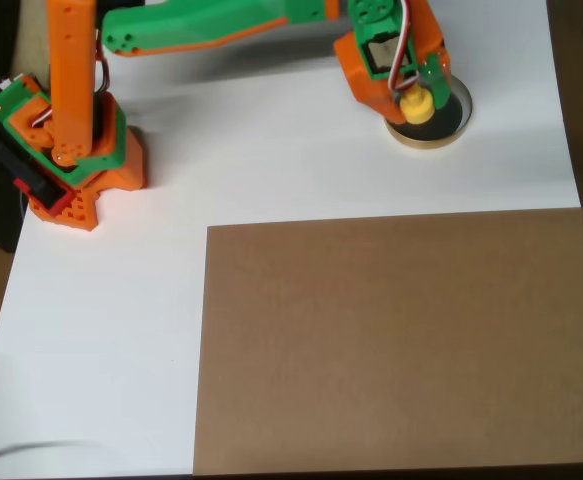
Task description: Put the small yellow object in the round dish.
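Holding the small bright yellow plastic knobbed piece (417,103) in your orange-and-green two-finger gripper (419,100), jaws pinching it | piece hangs over the shallow round tan-rimmed, black-centred dish (449,125) on the white table (101,330) | judged lined up so release drops it inside.

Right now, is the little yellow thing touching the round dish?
Cannot tell. In the overhead view the small yellow object sits at the gripper over the round dish, but looking straight down hides any gap.
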